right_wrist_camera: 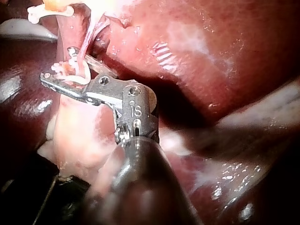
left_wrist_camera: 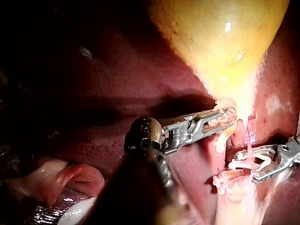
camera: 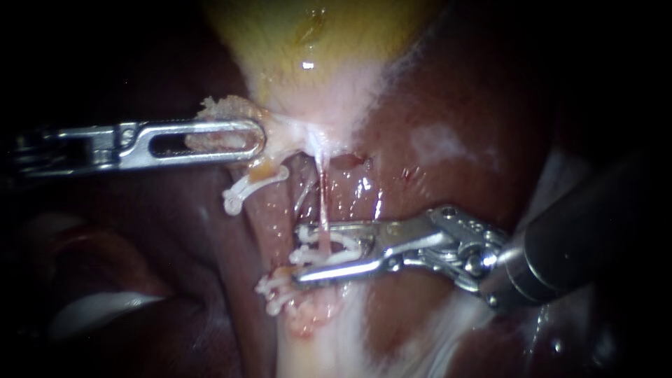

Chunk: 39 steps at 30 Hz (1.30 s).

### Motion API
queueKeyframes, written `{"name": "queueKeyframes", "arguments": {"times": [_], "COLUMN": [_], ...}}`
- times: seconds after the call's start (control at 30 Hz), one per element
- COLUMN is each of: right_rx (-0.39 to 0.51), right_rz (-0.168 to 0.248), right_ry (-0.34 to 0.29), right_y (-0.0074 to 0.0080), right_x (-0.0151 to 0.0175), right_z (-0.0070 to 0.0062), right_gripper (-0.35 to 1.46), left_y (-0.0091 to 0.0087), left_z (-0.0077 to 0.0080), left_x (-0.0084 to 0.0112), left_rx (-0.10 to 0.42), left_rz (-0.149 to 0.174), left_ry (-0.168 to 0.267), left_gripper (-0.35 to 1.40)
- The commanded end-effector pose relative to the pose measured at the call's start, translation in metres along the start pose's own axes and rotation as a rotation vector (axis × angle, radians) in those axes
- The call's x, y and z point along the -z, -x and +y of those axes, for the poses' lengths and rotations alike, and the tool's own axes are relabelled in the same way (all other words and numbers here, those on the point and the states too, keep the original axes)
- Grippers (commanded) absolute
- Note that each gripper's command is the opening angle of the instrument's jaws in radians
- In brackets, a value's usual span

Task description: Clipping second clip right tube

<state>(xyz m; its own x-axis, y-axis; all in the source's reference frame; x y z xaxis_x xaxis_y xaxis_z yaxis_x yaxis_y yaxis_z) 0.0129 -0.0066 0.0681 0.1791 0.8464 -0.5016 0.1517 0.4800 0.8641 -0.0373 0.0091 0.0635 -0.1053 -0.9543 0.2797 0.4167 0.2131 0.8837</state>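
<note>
The right tube point(camera: 323, 210), below the gallbladder point(camera: 315, 49), is straddled by a clip point(camera: 329, 257) held in the jaws of the right instrument point(camera: 299, 253); the gallbladder is clamped by the left instrument point(camera: 255, 136); closure is judged due next.

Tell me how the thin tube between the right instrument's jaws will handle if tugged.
The tube looks thread-thin and stretched straight from the gallbladder, so it is probably floppy once slack and easily torn. Its wet sheen suggests it is slippery. The clip held in the right instrument may steady it.
</note>
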Motion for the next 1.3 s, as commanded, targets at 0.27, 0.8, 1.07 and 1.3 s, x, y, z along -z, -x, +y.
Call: {"name": "queueKeyframes", "arguments": {"times": [0.27,0.8,1.07,1.3], "right_rx": [-0.001,-0.007,-0.019,-0.06], "right_rz": [0.011,0.01,0.009,-0.005], "right_ry": [-0.034,-0.035,-0.038,-0.002], "right_y": [-0.0007,-0.0007,-0.0007,-0.0006], "right_x": [-0.0001,0.0,0.0005,0.0012], "right_z": [-0.0009,-0.0008,-0.0002,0.0], "right_gripper": [0.49,0.38,-0.25,-0.35], "left_y": [0.0,0.0,0.0,0.0], "left_z": [0.0,0.0,0.0,0.0], "left_x": [0.0,0.0,0.0,0.0], "left_rx": [0.0,0.0,0.0,0.0], "left_rz": [0.0,0.0,0.0,0.0], "left_ry": [0.0,0.0,0.0,0.0], "left_gripper": [-0.35,-0.35,-0.35,-0.35]}}
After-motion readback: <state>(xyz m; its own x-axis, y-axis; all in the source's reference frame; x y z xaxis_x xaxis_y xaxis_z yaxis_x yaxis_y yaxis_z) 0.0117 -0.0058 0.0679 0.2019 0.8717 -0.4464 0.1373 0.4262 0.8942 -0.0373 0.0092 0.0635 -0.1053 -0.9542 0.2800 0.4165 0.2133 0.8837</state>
